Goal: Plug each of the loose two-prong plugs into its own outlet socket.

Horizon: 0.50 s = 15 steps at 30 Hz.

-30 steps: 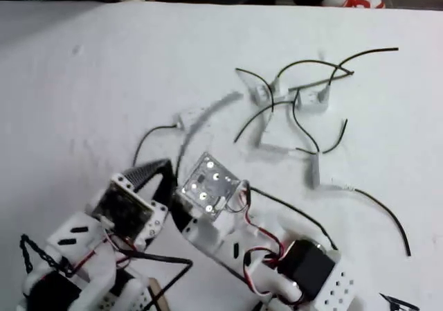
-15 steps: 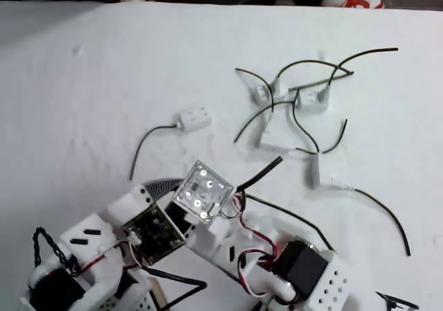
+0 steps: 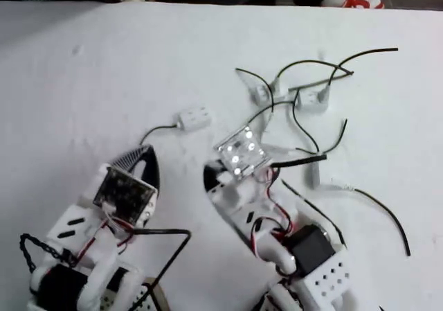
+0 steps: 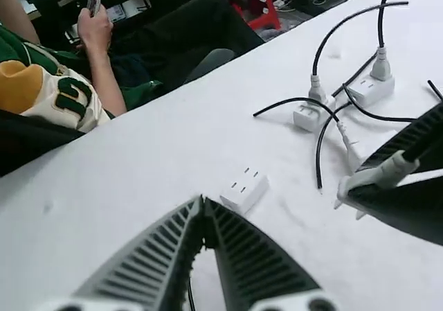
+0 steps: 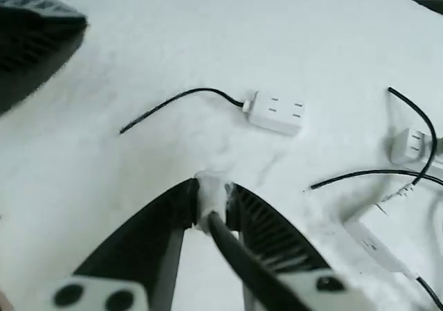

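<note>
My right gripper [image 5: 211, 201] is shut on a white two-prong plug [image 5: 209, 192], whose black cord [image 5: 242, 259] trails back toward the wrist. In the high view this gripper [image 3: 211, 174] hovers near the table's middle, with the cord end [image 3: 299, 161] sticking out to the right. A white outlet socket [image 3: 196, 119] with a short black cord lies just beyond it. My left gripper [image 3: 142, 157] is shut and holds nothing, pointing at that same outlet [image 4: 243, 188]. From the left wrist, the held plug [image 4: 354, 185] shows its prongs aimed toward the outlet.
A tangle of outlets and cords lies at the far right, with one outlet [image 3: 310, 100] and another [image 3: 259, 93] plugged. A plug [image 3: 315, 172] with a long cord, already in an outlet, rests right of my right arm. The table's far edge runs along the top.
My right arm has carried the plug away from the near edge, toward the far right. My left gripper first slid right under it, then swung back left.
</note>
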Available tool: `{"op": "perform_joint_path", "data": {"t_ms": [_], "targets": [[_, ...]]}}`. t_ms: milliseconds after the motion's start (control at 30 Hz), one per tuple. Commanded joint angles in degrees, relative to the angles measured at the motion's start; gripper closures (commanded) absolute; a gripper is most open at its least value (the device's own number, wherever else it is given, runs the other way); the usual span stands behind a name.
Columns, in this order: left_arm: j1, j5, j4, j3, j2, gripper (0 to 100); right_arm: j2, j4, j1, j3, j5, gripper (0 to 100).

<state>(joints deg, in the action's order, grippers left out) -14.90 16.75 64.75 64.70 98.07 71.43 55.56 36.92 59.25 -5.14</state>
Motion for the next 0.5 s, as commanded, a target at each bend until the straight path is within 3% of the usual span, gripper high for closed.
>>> {"op": "perform_joint_path", "data": {"t_ms": [0,200,467], "targets": [[0.92,-0.53,-1.76,-2.02,-4.35,98,0.4,-6.73,-4.79,2.2,0.18,98.1],[0.92,-0.26,1.76,-14.07,-28.53,98,0.4,-14.02,-8.84,6.42,0.35,98.1],[1.71,12.13,4.22,-31.03,-54.81,98,0.4,-14.55,-9.98,7.03,0.35,98.1]]}}
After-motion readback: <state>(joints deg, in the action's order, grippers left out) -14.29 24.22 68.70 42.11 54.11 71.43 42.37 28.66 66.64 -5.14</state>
